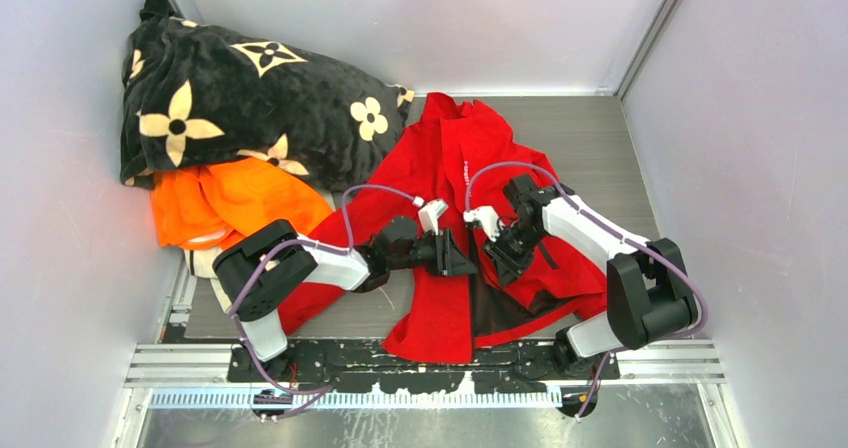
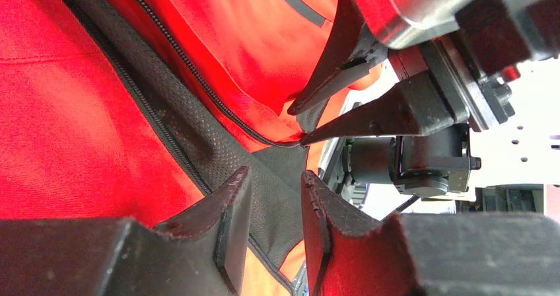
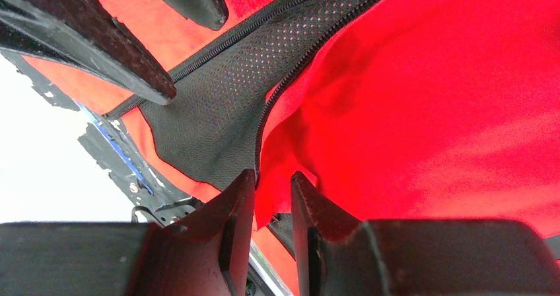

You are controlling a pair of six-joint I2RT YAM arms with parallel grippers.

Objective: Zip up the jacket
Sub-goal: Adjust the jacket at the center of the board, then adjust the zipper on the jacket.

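Mid-bench, both tools sit at the open zip [image 3: 264, 117].
Jacket [image 1: 440, 168] is spread unzipped on the bench [image 1: 600, 138]. Left tool [image 2: 274, 174] and right tool [image 3: 272, 176] are slack, jaws apart, gripping nothing. Looks like the lining-up step; next means pinching both zip ends together.

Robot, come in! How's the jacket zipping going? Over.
Left gripper open beside the zip. Right gripper at the jacket edge, grip unclear. Jacket unzipped, lining showing. Nothing blocking.

Part of the jacket [image 1: 450, 158] (top view) beneath the left arm [image 1: 330, 263]
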